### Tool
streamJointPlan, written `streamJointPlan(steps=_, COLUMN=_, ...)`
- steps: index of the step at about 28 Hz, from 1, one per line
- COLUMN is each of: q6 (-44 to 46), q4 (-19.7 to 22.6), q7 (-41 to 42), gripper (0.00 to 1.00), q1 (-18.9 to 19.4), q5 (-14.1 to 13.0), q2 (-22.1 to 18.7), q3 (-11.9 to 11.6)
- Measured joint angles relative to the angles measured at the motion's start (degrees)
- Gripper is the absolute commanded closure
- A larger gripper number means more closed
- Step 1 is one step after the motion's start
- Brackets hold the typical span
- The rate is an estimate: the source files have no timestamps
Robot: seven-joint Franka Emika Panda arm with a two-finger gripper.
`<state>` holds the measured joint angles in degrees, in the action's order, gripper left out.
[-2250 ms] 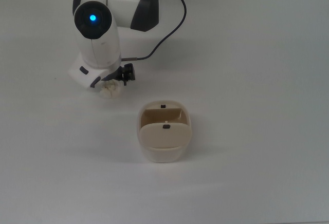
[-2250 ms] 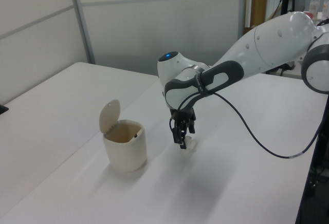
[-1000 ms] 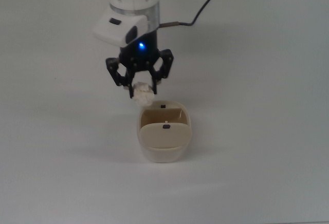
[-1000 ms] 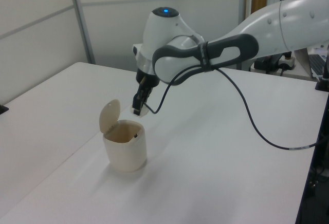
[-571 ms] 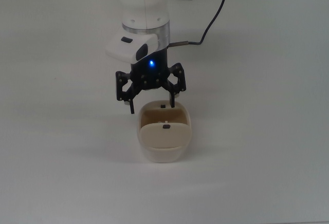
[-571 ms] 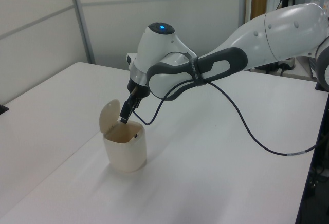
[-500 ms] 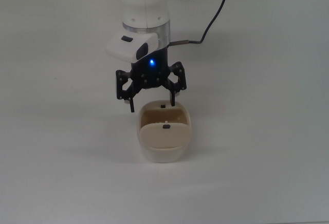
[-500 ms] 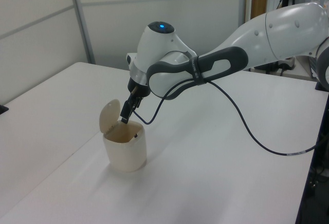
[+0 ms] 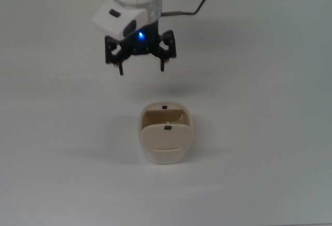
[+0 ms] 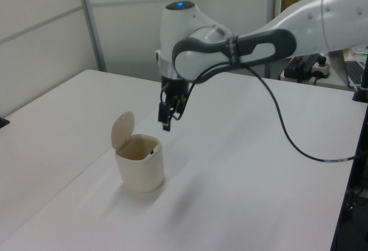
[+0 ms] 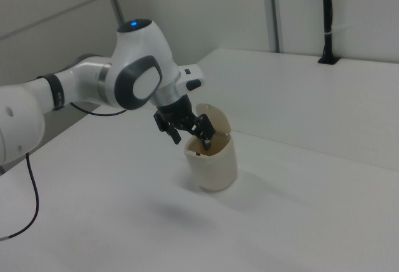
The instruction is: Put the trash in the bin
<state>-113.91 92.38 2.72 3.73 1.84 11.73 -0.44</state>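
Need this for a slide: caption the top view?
Open gripper hovers empty above the table, beyond the open bin.

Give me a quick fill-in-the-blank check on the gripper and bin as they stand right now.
1. The gripper has its fingers ____.
2. The gripper holds ____.
3. The bin has its flap lid ____.
4. In the top view, the gripper is ____ the bin in the picture.

Missing words: open; nothing; open; above
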Motion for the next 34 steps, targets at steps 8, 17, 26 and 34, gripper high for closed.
streamJointPlan(steps=8, q6=15.0, q4=-2.7, q7=-4.3, gripper=0.00, q1=-1.1, q5=2.2, q2=-5.9, q3=-0.6)
streamJointPlan(steps=17, q6=22.1, q4=-3.0, q7=-6.9, gripper=0.00, q1=-4.3, q5=-0.8, q2=-11.3, q3=-1.3)
streamJointPlan(steps=26, q6=23.7, q4=-2.9, q7=-3.9, gripper=0.00, q1=-4.4, q5=-1.0, q2=-11.0, q3=-1.3)
streamJointPlan(steps=34, q6=23.7, q4=-2.9, q7=-1.7, gripper=0.00, q1=-4.4, q5=-1.0, q2=-11.0, q3=-1.3)
